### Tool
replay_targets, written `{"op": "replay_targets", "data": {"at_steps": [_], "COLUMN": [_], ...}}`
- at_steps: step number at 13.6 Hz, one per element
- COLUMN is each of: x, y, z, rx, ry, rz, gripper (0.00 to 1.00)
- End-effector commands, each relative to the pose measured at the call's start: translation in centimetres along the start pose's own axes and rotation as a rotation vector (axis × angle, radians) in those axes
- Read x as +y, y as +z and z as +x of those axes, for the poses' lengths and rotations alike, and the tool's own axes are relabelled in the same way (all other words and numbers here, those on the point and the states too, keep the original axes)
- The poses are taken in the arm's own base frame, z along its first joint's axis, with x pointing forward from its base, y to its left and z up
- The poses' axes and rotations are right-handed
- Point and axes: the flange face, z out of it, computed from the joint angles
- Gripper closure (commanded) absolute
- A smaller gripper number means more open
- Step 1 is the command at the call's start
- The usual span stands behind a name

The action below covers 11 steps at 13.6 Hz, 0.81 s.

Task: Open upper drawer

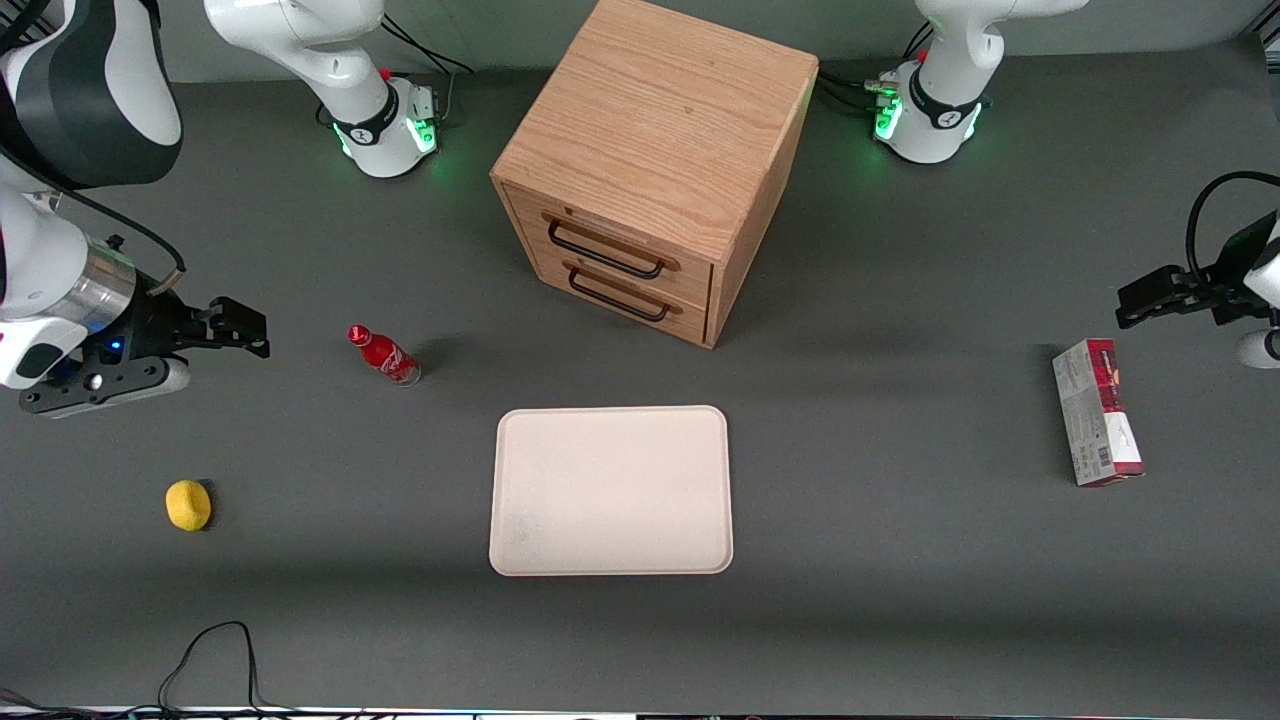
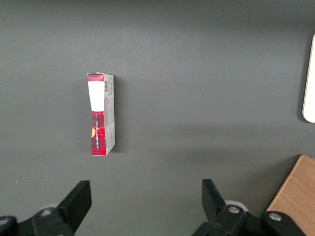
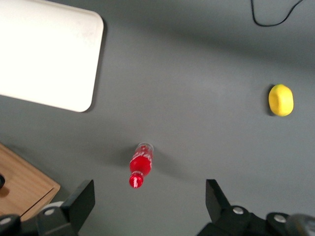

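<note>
At the working arm's end of the table, the gripper (image 1: 245, 330) hangs above the bare grey surface, fingers pointing almost straight down toward the table. Jaws released, wide gap between the two fingers (image 3: 81, 199), nothing held. Oak cabinet (image 1: 650, 150) stands mid-table, well apart from the gripper. Upper drawer (image 1: 610, 250) is flush with the cabinet front, black bar handle (image 1: 603, 252) untouched; the matching lower drawer (image 1: 620, 290) sits just beneath it.

Front view alone shows both drawers and handles. Right wrist view shows a red bottle (image 3: 140, 164) standing under the spread fingers, plus a yellow fruit-like object (image 3: 281, 100), a tray corner (image 3: 59, 64) and a cabinet corner. Left wrist view alone gives the red-and-white carton (image 2: 101, 114) close up.
</note>
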Motion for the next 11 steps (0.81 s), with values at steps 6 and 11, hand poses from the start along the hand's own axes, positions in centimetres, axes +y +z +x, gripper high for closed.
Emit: {"op": "replay_targets", "data": {"at_steps": [6,11], "x": [-2.7,-6.1], "y": [-1.8,-0.6], "z": [0.2,1.0], "rx": [-0.029,-0.041], "ry": [-0.059,-0.171], "rz": [-0.013,-0.005], "gripper": [0.0,0.0]}}
